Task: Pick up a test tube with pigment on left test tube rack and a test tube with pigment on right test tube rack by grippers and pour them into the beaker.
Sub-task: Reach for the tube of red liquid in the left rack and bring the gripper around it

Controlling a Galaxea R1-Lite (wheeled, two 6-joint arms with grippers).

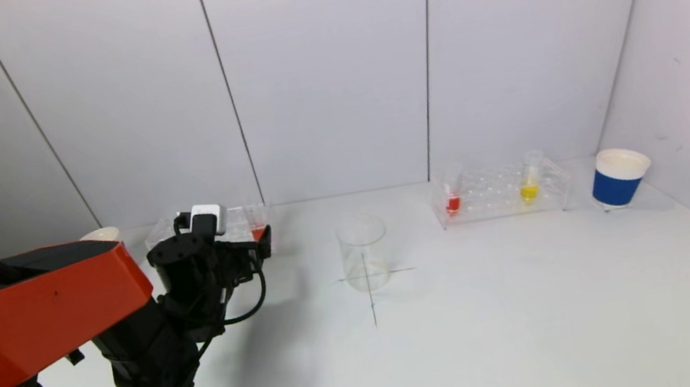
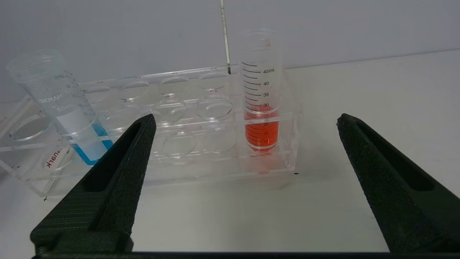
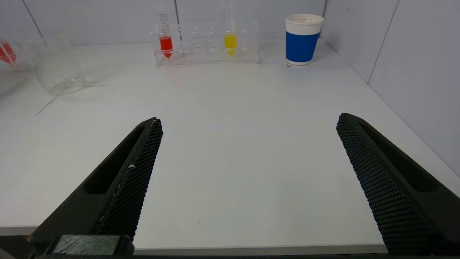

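My left gripper (image 1: 257, 249) (image 2: 246, 120) is open just in front of the clear left rack (image 2: 215, 169), level with its right end. There a tube of orange-red pigment (image 2: 261, 108) (image 1: 258, 224) stands upright, apart from the fingers. A tube of blue pigment (image 2: 68, 108) leans at the rack's other end. The empty glass beaker (image 1: 364, 253) stands on a pen cross at the table's middle. The right rack (image 1: 501, 193) holds a red tube (image 1: 452, 194) and a yellow tube (image 1: 530, 181). My right gripper (image 3: 248, 120) is open over the table's near edge, far from them, and out of the head view.
A blue paper cup (image 1: 618, 178) stands right of the right rack near the side wall. A white cup (image 1: 100, 235) shows behind my left arm, left of the left rack. Wall panels close the table at the back and right.
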